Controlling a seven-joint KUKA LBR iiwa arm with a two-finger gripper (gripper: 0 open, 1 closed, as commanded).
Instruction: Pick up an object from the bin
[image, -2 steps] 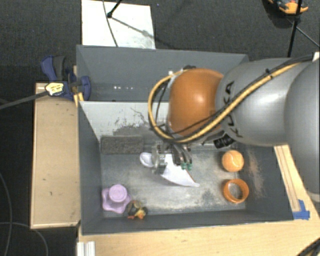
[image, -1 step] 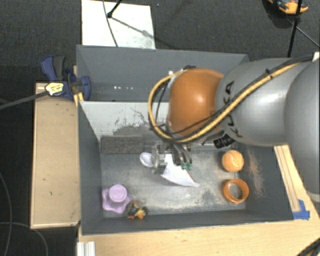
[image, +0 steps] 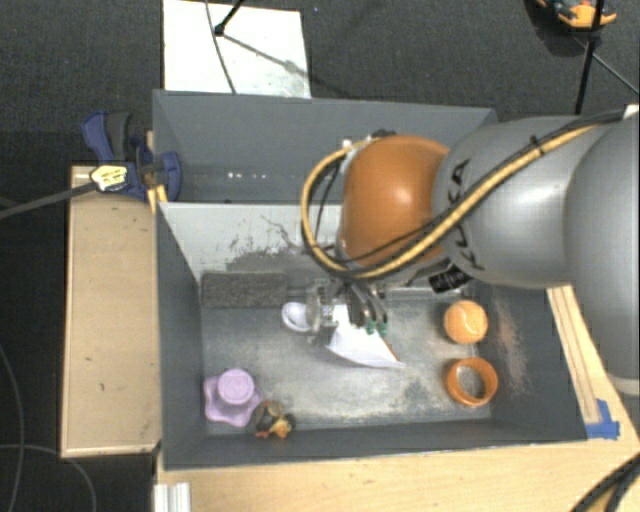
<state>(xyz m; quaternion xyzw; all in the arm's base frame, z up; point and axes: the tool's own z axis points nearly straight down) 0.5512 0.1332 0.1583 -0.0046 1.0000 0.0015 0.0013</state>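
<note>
Arm: we reach in from the right and bend low over the middle of the bin.
Gripper: points down; we cannot tell if it is open or closed.
White flat piece: lies mid-bin under the gripper; it looks thin, so it may slip away.
Little white round thing: just beside; we may bump it.

A white, flat, wedge-shaped thing is pictured lying on the grey floor of the bin, near its middle and directly beneath the gripper. Its upper part is hidden by the gripper, and its pointed corner is turned toward the lower right. A small white rounded thing is seen just to its left; whether the two touch cannot be told.
</note>
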